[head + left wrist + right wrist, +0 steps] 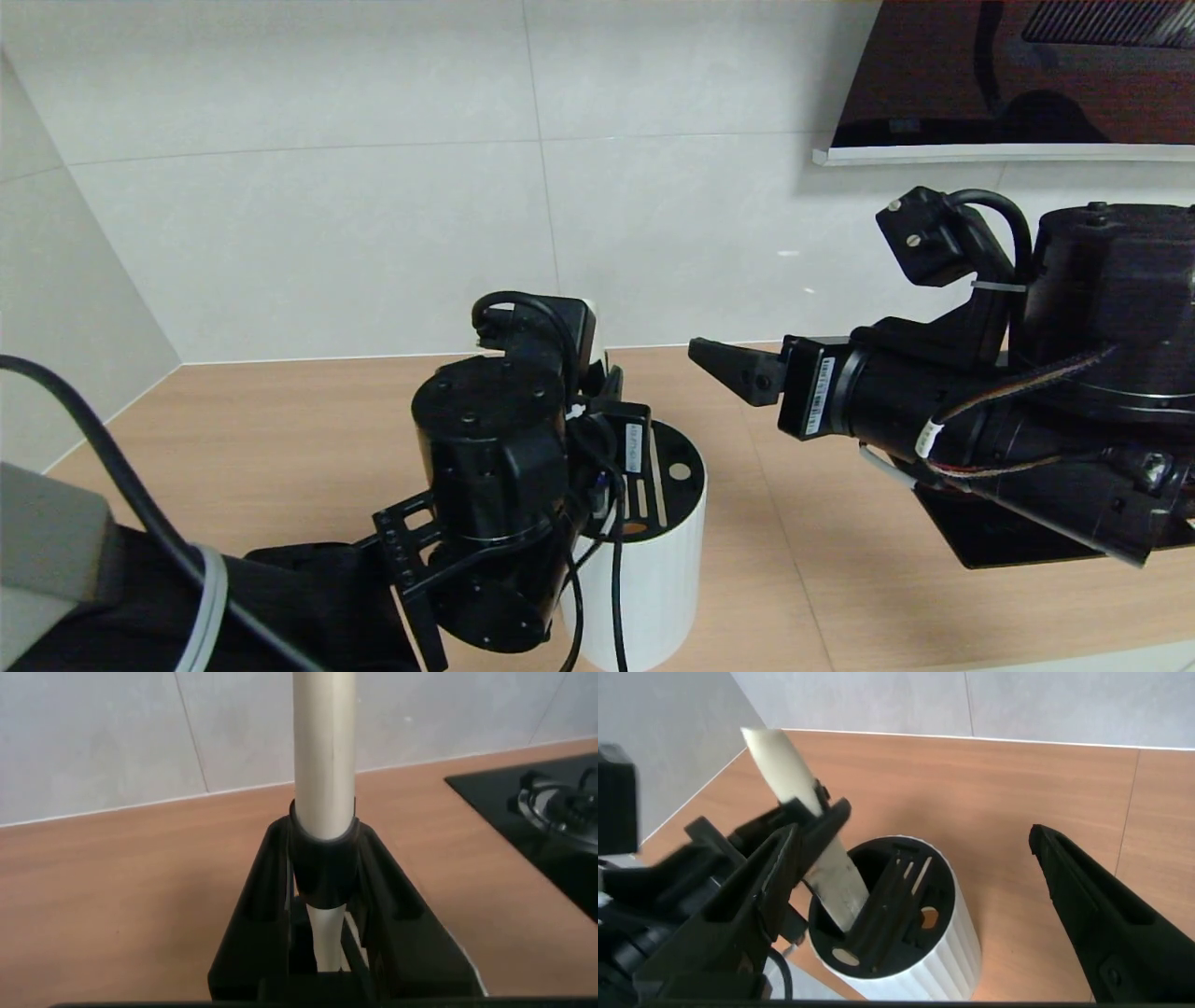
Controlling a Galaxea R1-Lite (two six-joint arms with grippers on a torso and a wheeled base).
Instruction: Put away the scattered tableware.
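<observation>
Left gripper (pixel 322 859): you hold the cream-handled knife (pixel 785 765) clamped, blade tip entering the white cylindrical holder (pixel 957 943) through its black slotted top.
Right gripper (pixel 728 362): spread, empty, nearby.
Progress: knife partly stowed (not released yet).

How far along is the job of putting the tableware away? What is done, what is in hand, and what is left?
Done: nothing visibly stored yet; the other slots of the holder look empty. In hand: the left gripper is shut on the knife, with the blade tip entering the holder's top. The right gripper is open and empty, beside the holder. Left: lower the knife fully and release it.
</observation>
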